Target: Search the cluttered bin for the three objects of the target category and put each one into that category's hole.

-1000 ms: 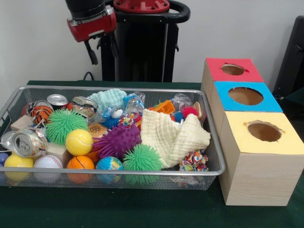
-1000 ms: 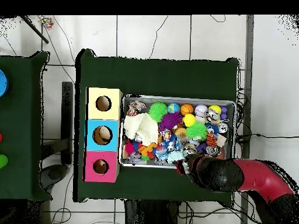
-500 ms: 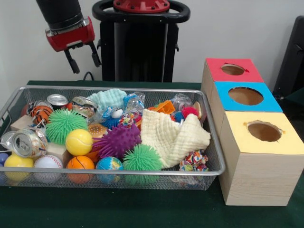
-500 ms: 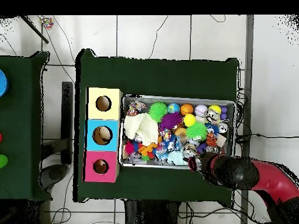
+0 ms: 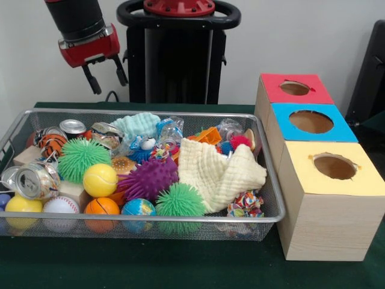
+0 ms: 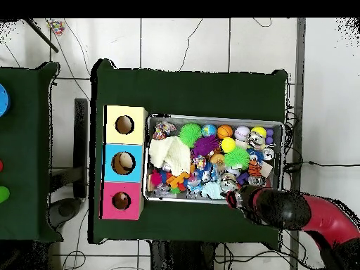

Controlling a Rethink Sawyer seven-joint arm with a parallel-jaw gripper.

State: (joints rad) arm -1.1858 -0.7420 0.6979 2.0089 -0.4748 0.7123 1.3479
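- Shifted barely since half a second ago, gripper (image 5: 104, 73) hanging above the bin's far left corner, fingers (image 5: 92, 80) apart and empty.
- Lying on the green table (image 5: 180, 271): bin (image 5: 267, 180), just left of three wooden boxes.
- Heaped inside: spiky green ball (image 5: 81, 158), purple spiky ball (image 5: 148, 179), yellow ball (image 5: 100, 180), cream cloth (image 5: 219, 171), crushed can (image 5: 36, 180).
- Seen from overhead: red arm (image 6: 323, 219) reaching over the bin's (image 6: 211, 118) near edge; fingers hidden there.
- Boxes topped red (image 5: 295, 88), blue (image 5: 311, 122), yellow (image 5: 334, 167), each with a hole.

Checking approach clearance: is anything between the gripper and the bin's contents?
Nothing visible. The gripper hangs open above the bin's far edge, at the end away from the boxes, with open air below it.
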